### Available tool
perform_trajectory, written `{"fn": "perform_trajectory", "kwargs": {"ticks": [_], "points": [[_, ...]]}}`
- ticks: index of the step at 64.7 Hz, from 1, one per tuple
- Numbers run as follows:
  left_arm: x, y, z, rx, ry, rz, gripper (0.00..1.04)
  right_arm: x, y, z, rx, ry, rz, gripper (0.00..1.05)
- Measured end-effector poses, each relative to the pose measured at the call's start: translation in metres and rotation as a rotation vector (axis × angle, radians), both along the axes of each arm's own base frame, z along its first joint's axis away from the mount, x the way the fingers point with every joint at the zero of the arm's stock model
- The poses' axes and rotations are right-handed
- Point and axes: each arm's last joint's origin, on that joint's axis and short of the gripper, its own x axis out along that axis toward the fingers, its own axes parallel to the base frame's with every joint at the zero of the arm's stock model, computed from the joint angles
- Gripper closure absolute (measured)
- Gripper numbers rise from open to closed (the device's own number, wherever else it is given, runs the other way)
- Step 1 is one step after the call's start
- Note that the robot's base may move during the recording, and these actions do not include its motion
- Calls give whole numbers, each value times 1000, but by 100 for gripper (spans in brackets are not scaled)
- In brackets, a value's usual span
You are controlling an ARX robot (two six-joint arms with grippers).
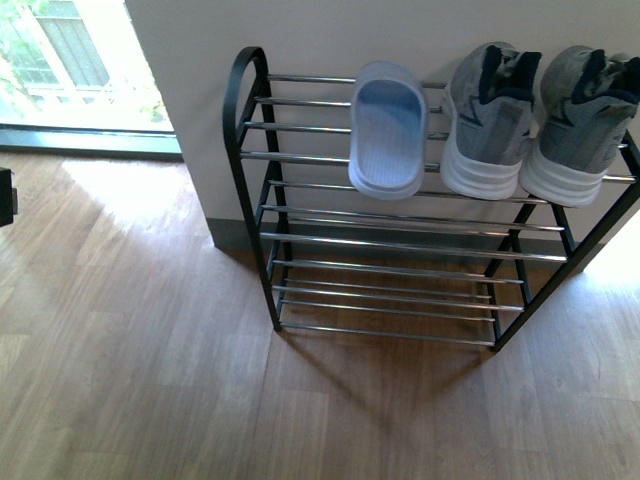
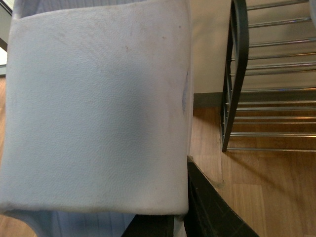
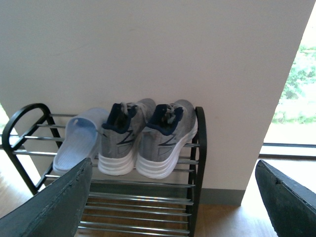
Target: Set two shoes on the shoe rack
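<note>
Front view: two grey knit sneakers with navy-blue collars and thick white soles, one (image 1: 487, 120) beside the other (image 1: 585, 125), lie on the top tier of the low shoe rack (image 1: 400, 245) of black metal frame and chrome rods, at about two o'clock in that picture. They are side by side and touching or nearly so, white heels towards the camera, toes towards the cream wall (image 1: 300, 30); the long axis of each runs across the rods, front to back. A pale-blue plastic slide sandal (image 1: 385, 130) lies just beside the left sneaker, on the same tier, same heading. Lower tiers carry nothing that shows. By this showing only one of the two slide sandals is already on the rack.

Right wrist view: the right pincer (image 3: 173, 202) is spread wide, holding nothing, its dark fingers (image 3: 54, 207) framing the rack. The sneakers lie ahead of it at twelve o'clock, heels facing it, well apart from the fingers. This arm faces the pair squarely and is judged the nearer.

Left wrist view: the left pincer (image 2: 163, 222) pinches a second pale-blue slide sandal (image 2: 98, 108), which fills most of the picture; the rack's black end frame stands beyond. I judge that this sandal remains to be set beside its mate.

Wooden plank floor (image 1: 130, 380) under the rack; bright window at ten o'clock.
</note>
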Motion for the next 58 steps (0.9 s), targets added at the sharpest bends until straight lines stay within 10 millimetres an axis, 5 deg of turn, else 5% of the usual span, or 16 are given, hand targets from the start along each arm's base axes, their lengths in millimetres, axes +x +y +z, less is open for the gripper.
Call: {"fn": "perform_trajectory", "kwargs": {"ticks": [16, 32, 58], "points": [[16, -7, 3, -125, -81, 98, 103, 0, 0, 0, 0, -1, 3, 9], [108, -48, -4, -314, 56, 22, 103, 0, 0, 0, 0, -1, 6, 9], [249, -107, -32, -299, 189, -22, 103, 0, 0, 0, 0, -1, 6, 9]]}}
